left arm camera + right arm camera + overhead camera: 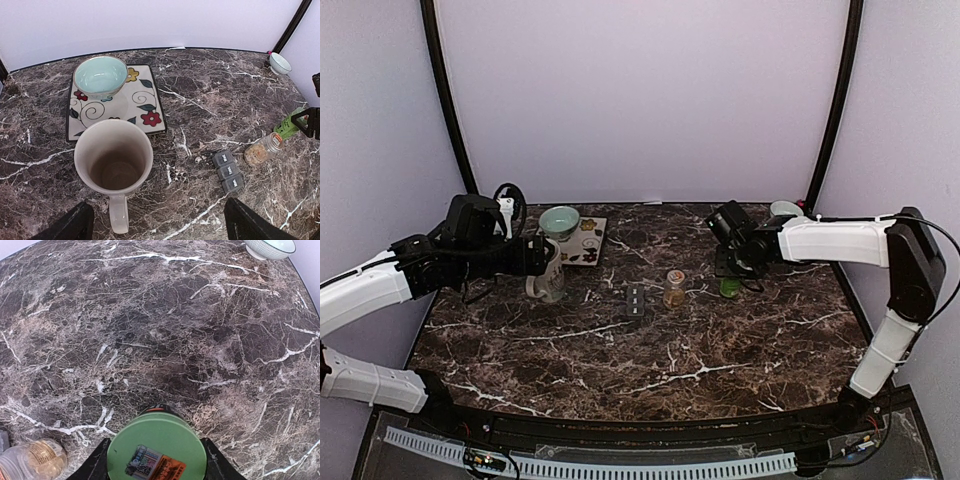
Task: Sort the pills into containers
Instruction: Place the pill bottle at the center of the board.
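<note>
Left arm over the mug, right arm on the green bottle, pills sitting in the jar

Readable text is basically nil. The grey containers (228, 171) have white marks on their lids and the green-capped bottle (157, 442) wears an orange sticker, both too blurry to read. The containers lie just left of the clear jar (262, 150), their long axis running from the arms' side toward the back wall. The tan pills (37, 457) are inside that jar. The left arm reaches across well left of the jar, its pincer (160, 222) spread wide and empty above the white mug (114, 160). The right arm stretches in low just right of the jar, its pincer (157, 462) snug against both sides of the bottle on the marble counter (165, 330).
</note>
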Tool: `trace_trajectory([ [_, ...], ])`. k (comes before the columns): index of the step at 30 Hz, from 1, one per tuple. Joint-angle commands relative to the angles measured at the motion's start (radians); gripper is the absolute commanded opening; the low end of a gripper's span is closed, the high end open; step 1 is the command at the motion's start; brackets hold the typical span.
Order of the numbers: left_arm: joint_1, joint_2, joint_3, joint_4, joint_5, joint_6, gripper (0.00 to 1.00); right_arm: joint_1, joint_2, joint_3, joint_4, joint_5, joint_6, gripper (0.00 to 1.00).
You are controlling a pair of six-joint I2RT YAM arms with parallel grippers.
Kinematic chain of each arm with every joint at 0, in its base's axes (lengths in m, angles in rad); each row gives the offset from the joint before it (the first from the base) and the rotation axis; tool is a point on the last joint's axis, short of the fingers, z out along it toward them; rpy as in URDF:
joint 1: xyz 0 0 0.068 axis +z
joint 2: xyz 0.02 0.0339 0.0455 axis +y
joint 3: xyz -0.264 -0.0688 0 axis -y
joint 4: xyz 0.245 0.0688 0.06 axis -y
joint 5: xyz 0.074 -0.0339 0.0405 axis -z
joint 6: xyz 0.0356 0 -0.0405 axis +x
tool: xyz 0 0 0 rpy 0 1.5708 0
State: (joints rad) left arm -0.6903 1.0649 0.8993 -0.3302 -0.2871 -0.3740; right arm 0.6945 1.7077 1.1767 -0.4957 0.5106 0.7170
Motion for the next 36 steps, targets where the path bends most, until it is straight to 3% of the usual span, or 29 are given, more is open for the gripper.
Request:
trace_trajectory([
  [1,-0.006,-0.003,-0.015,0.009,0.008,0.010,0.94,-0.006,-0.001,-0.008,0.043,-0.004,0.016,0.58],
  [6,-0.006,-0.002,-0.019,0.015,0.009,0.009,0.94,-0.005,-0.020,-0.005,0.035,0.000,0.015,0.69],
  [14,-0.006,-0.002,-0.022,0.020,0.008,0.010,0.94,0.000,-0.051,0.018,-0.004,0.039,-0.001,0.73],
  [21,-0.006,0.004,-0.025,0.029,0.011,0.008,0.94,0.057,-0.068,0.160,-0.068,0.103,-0.086,0.74],
  [36,-0.007,0.009,-0.028,0.041,0.004,0.002,0.94,0.215,0.149,0.386,-0.129,-0.022,-0.111,0.74],
])
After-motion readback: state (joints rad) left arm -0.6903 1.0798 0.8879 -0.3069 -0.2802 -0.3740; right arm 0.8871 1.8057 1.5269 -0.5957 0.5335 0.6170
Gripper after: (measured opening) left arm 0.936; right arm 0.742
